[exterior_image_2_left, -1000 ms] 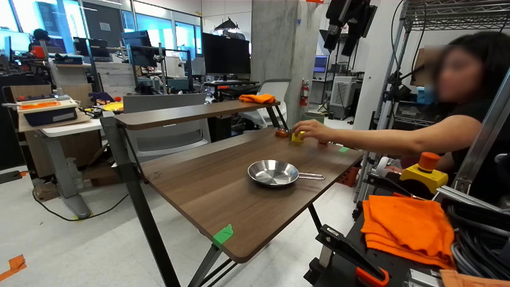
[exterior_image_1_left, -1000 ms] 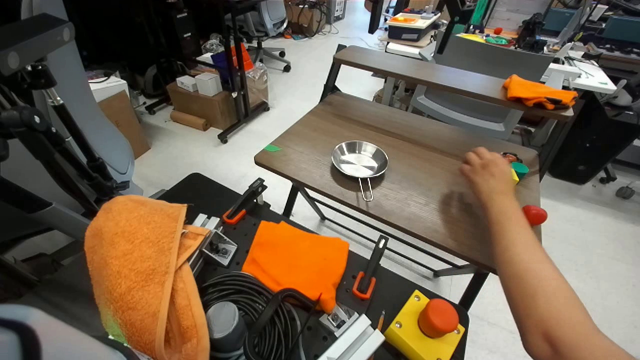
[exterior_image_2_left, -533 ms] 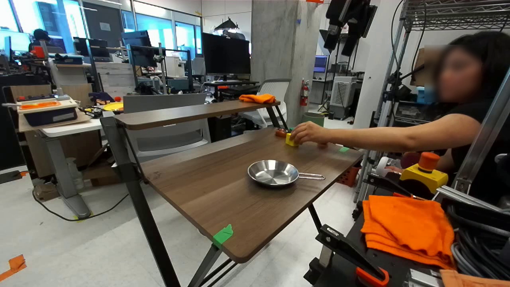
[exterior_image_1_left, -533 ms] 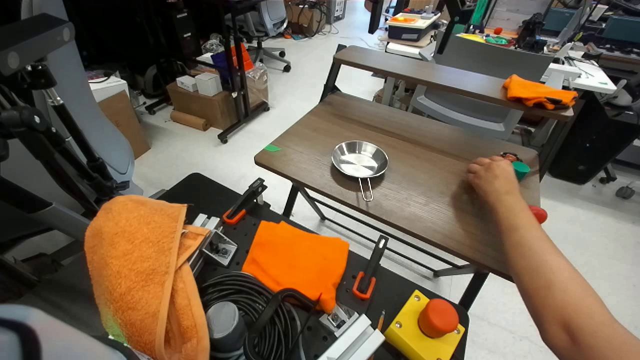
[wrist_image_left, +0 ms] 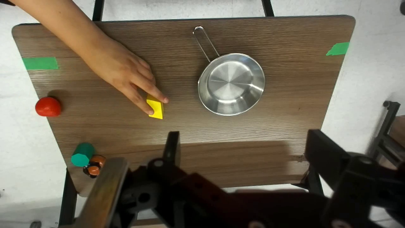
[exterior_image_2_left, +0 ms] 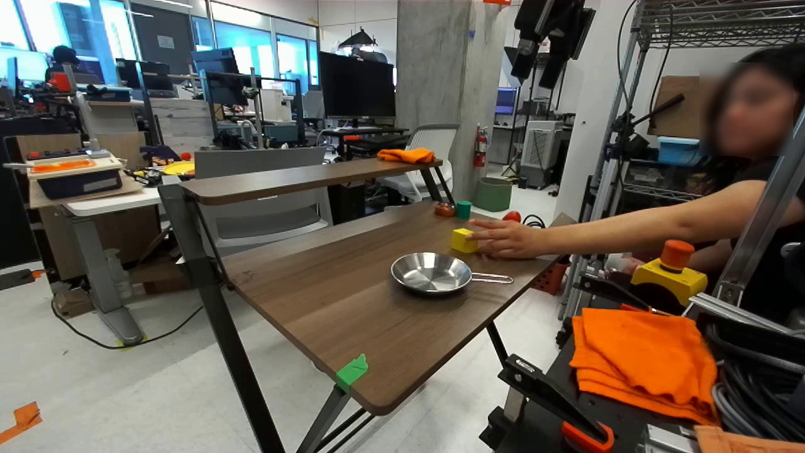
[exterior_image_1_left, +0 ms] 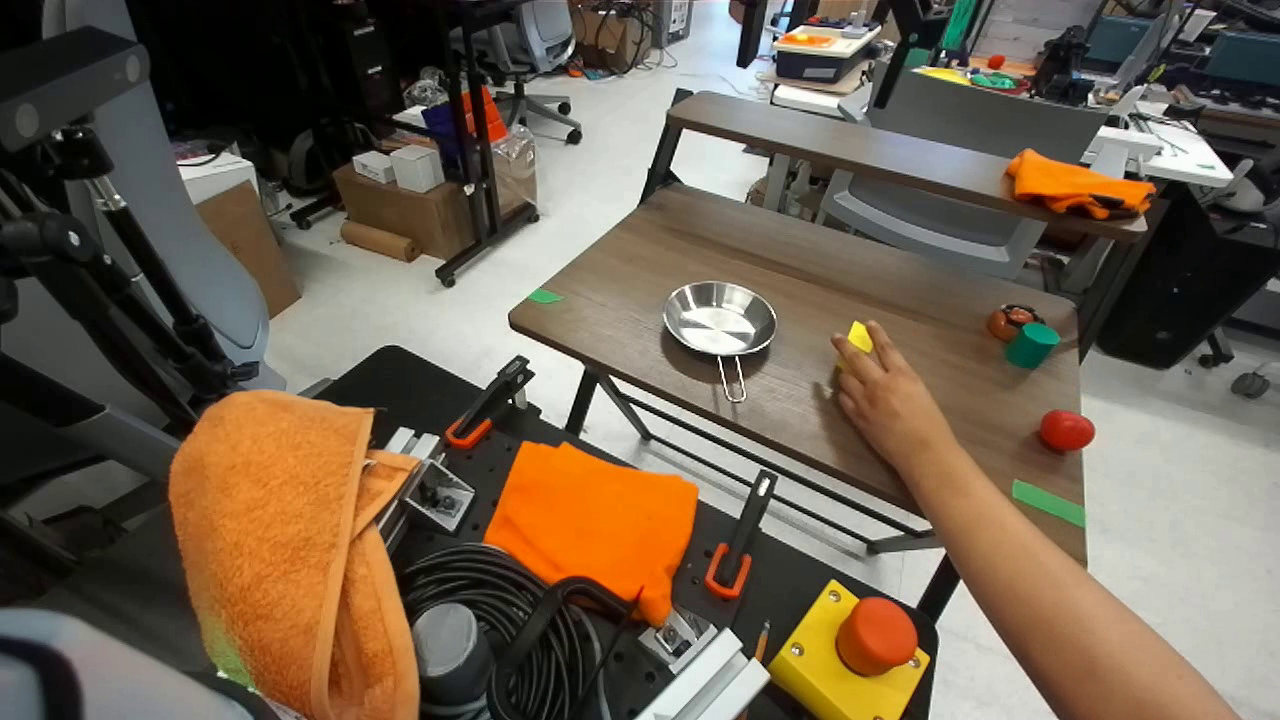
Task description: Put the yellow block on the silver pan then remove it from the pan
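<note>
The silver pan (wrist_image_left: 230, 83) lies with nothing in it on the brown table, its wire handle toward the table edge nearest the clamps; it shows in both exterior views (exterior_image_1_left: 720, 318) (exterior_image_2_left: 432, 274). Beside it, apart from its rim, is the yellow block (wrist_image_left: 157, 109) on the tabletop. A person's hand (wrist_image_left: 123, 66) has its fingers on that block and covers part of it in the exterior views (exterior_image_1_left: 858, 337) (exterior_image_2_left: 464, 240). My gripper (wrist_image_left: 243, 133) stands wide open in the wrist view, with only table behind the gap, away from both pan and block.
A red round object (wrist_image_left: 48, 106), a teal cylinder (wrist_image_left: 83, 154) and an orange-brown item (exterior_image_1_left: 1010, 320) sit near one table end. A raised shelf (exterior_image_1_left: 850, 140) with an orange cloth (exterior_image_1_left: 1080, 182) runs along the far side. The person's forearm (exterior_image_1_left: 1030, 550) reaches across the table.
The person's hand has brought the yellow block from beside the teal cylinder to near the pan. The teal cylinder and red object are now uncovered. The pan has not moved.
</note>
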Controlling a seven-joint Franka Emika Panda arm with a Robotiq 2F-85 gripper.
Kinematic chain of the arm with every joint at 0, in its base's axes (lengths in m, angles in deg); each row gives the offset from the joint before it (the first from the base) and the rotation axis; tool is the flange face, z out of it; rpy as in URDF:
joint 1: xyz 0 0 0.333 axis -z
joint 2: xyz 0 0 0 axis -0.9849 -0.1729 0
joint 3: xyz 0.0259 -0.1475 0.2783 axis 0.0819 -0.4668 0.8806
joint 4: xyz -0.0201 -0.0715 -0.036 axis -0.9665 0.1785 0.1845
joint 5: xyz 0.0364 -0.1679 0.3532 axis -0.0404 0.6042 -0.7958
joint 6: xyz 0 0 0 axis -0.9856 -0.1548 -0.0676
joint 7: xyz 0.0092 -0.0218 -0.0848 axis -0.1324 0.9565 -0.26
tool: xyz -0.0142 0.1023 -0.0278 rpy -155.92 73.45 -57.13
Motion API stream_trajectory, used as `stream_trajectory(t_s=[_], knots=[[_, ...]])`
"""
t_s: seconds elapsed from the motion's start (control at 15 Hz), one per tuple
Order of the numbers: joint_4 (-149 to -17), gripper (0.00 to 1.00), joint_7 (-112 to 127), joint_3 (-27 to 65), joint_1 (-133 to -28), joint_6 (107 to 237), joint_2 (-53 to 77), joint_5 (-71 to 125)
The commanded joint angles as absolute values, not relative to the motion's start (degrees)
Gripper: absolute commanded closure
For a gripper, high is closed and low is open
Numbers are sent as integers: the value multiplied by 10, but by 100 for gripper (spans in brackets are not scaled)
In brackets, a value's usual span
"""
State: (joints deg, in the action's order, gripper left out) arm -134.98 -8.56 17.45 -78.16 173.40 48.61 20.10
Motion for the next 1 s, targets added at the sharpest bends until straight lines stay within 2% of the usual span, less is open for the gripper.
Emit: stream_trajectory(t_s=[0.0,0.87,0.93], knots=[[-1349,0,-84,173,-783,1733,486,202],[-1349,0,-84,169,-788,1738,487,186],[-1445,0,-23,210,-796,1747,571,196]])
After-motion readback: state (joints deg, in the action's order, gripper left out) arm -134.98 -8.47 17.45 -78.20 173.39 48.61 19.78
